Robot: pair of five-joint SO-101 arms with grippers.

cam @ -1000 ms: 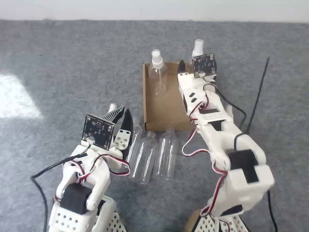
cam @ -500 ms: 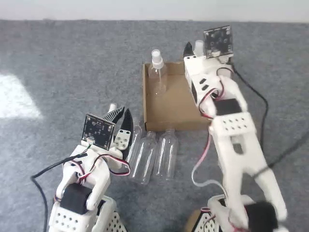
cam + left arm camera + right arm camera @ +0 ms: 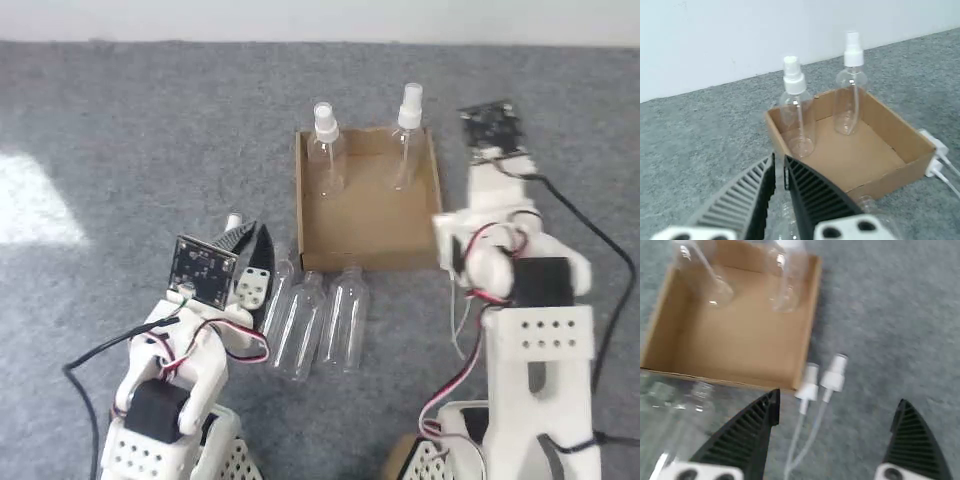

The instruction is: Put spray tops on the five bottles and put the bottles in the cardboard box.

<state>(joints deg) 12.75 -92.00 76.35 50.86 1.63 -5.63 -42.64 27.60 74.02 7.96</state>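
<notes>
2 capped bottles (image 3: pixel 326 165) stand in the cardboard box (image 3: pixel 368 260). 3 bare bottles (image 3: pixel 322 320) lie on the counter (image 3: pixel 120 120) just beside the left hand (image 3: pixel 779 160), whose jaws are closed on nothing. The right hand (image 3: pixel 838 402) is spread wide and empty, with 2 loose spray tops (image 3: pixel 834 375) just ahead of its tips, beside the box wall. The step in hand looks like fetching a top for bottle 3. Next, the right hand must lower over 1 top and pinch it without dragging its close neighbour.
</notes>
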